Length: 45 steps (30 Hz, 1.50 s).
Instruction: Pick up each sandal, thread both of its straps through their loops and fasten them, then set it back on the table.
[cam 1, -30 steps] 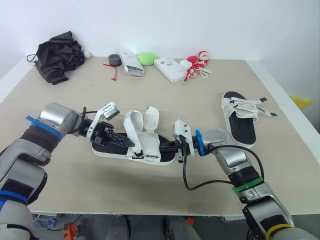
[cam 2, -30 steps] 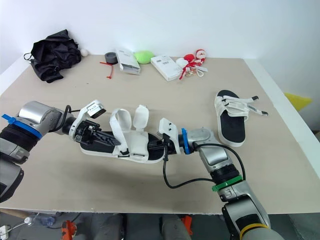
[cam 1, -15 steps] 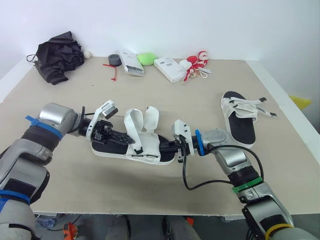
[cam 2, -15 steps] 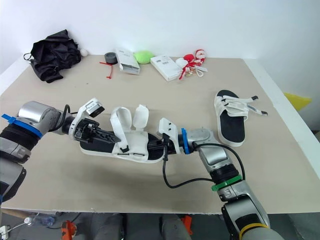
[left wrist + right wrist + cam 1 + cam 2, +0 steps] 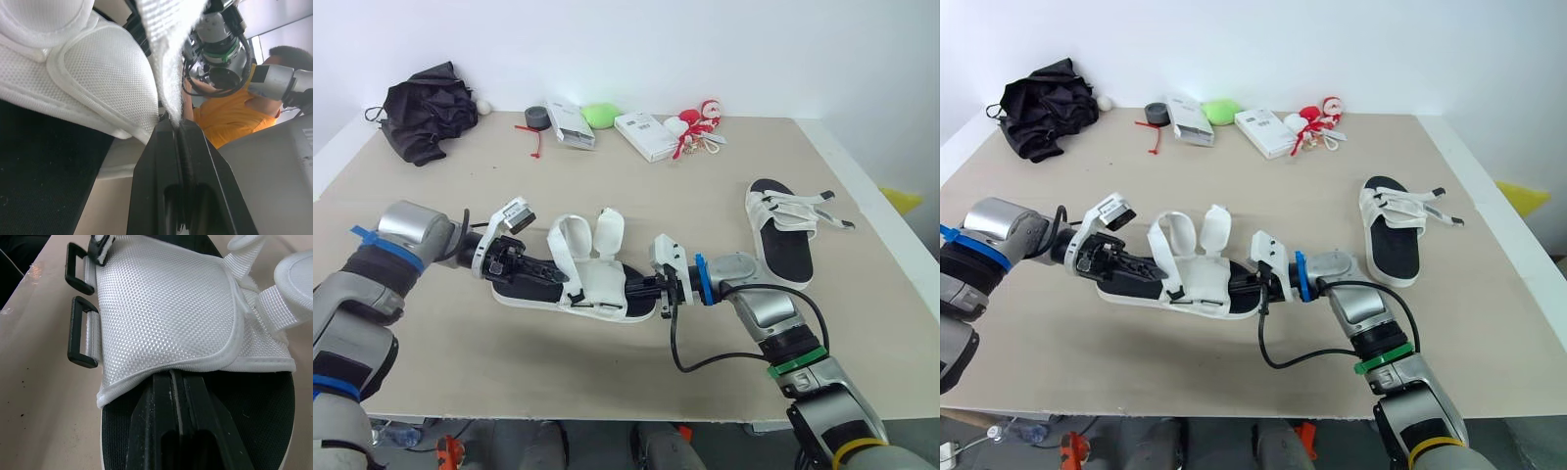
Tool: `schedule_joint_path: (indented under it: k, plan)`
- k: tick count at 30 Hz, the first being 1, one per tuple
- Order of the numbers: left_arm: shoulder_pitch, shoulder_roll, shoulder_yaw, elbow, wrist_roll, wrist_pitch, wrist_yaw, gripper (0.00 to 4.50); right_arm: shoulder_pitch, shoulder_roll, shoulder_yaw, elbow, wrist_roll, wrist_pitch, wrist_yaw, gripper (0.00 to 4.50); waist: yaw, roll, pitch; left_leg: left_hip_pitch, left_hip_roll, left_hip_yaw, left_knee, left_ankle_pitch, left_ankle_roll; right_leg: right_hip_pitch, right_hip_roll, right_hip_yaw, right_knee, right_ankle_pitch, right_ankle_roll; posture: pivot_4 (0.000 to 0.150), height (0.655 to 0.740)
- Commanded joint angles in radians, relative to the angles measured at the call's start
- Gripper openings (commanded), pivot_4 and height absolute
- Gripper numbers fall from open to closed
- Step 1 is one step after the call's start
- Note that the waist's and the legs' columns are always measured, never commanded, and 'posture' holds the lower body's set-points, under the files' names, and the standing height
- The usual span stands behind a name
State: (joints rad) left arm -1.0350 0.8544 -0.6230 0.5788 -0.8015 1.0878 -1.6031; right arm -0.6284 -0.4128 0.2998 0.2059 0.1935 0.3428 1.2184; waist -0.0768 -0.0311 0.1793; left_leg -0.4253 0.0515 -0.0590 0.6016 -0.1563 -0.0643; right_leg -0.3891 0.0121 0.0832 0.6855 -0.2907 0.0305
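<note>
Sandal (image 5: 592,291), strap (image 5: 168,49) pinched by left pincer (image 5: 172,125) (seemingly its end), right pincer (image 5: 172,375) pressed together under flap (image 5: 166,308)

No legible text, brand or number anywhere; label print on the white box (image 5: 646,135) too small.

First sandal (image 5: 576,285) at the middle of the table (image 5: 636,196), second sandal (image 5: 781,231) well apart rightward

My left end effector (image 5: 171,128) is clamped on a strap (image 5: 167,54). My right end effector (image 5: 172,378) faces it, fingers pressed together, both forearms low.
</note>
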Motion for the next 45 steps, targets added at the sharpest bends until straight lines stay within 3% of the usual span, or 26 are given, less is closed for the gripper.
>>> schedule_joint_path:
  k: [1, 18, 30, 45]
  plan:
    - [-0.022, 0.017, -0.010, -0.023, -0.024, -0.011, -0.011, 0.06, 0.029, 0.006, 0.036, 0.031, -0.027, 0.019, -0.012, 0.00, 0.000, 0.000, 0.000, 0.000, 0.000, 0.000, 0.000, 0.000, 0.000, 0.000, 0.000, 0.000, 0.000, 0.000, 0.000, 0.150, 0.7380]
    - [-0.026, 0.015, -0.030, -0.068, -0.024, 0.031, -0.011, 0.06, 0.041, 0.009, 0.034, 0.021, -0.025, 0.024, -0.021, 0.00, 0.000, 0.000, 0.000, 0.000, 0.000, 0.000, 0.000, 0.000, 0.000, 0.000, 0.000, 0.000, 0.001, 0.000, 0.000, 0.150, 0.7380]
    - [0.001, 0.065, -0.157, -0.120, 0.063, -0.142, -0.011, 0.06, 0.036, 0.009, 0.033, 0.024, -0.025, 0.023, -0.019, 0.00, -0.001, 0.000, 0.000, 0.001, 0.001, 0.000, 0.000, 0.000, 0.000, 0.000, 0.001, 0.000, 0.001, 0.000, 0.000, 0.150, 0.7380]
    - [-0.014, 0.048, -0.080, -0.110, 0.054, -0.163, -0.011, 0.06, 0.043, 0.009, 0.031, 0.015, -0.023, 0.026, -0.027, 0.00, 0.000, 0.000, 0.000, 0.001, 0.001, 0.000, 0.001, 0.000, 0.000, 0.000, 0.001, 0.000, 0.002, 0.000, -0.001, 0.150, 0.7380]
